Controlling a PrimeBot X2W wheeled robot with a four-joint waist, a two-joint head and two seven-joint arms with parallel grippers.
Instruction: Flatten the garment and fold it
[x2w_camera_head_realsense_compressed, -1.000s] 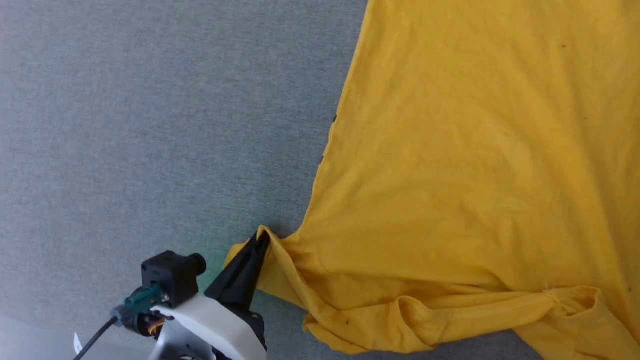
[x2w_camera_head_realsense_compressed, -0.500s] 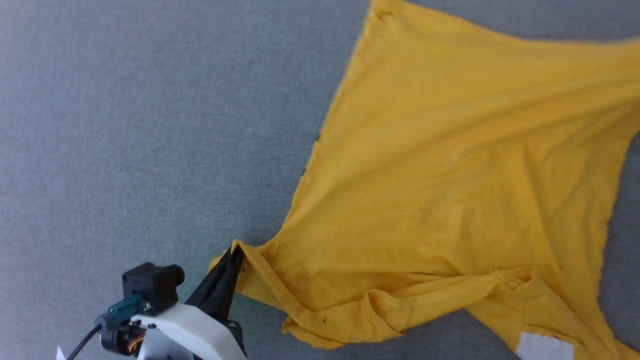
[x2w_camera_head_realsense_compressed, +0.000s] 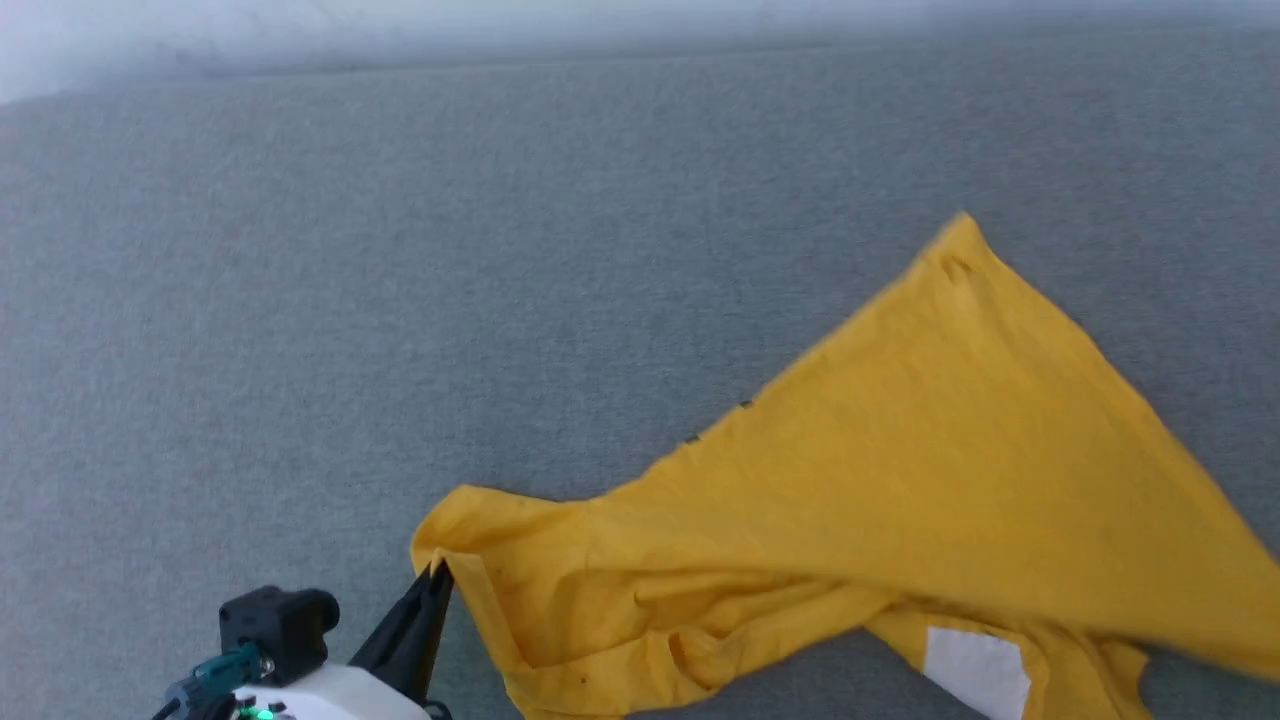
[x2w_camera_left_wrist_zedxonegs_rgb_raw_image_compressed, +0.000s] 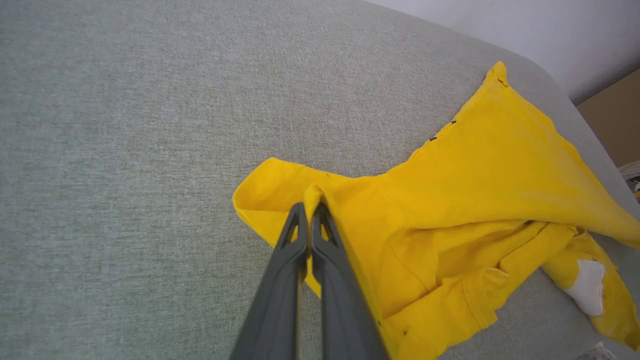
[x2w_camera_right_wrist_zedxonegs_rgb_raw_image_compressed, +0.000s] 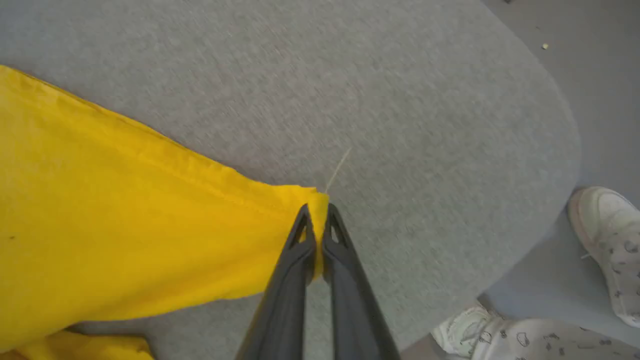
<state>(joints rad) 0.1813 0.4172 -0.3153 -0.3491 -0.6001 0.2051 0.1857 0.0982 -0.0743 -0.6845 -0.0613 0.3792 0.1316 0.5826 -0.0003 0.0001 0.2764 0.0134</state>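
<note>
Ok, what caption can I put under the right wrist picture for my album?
The right pincer grips a corner of the yellow T-shirt, grey table beneath, a person's white shoes beside it.

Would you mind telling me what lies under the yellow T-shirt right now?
The grey padded surface runs beneath the yellow T-shirt. Under its raised sheet, bunched folds and a white patch show. Whatever lies below those folds is covered.

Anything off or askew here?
The garment is far from flat: pinched by the left gripper and right gripper, it sags with its near edge bunched and folded under. A loose thread sticks out at the right-held corner. A person's shoes stand beside the grey surface.
</note>
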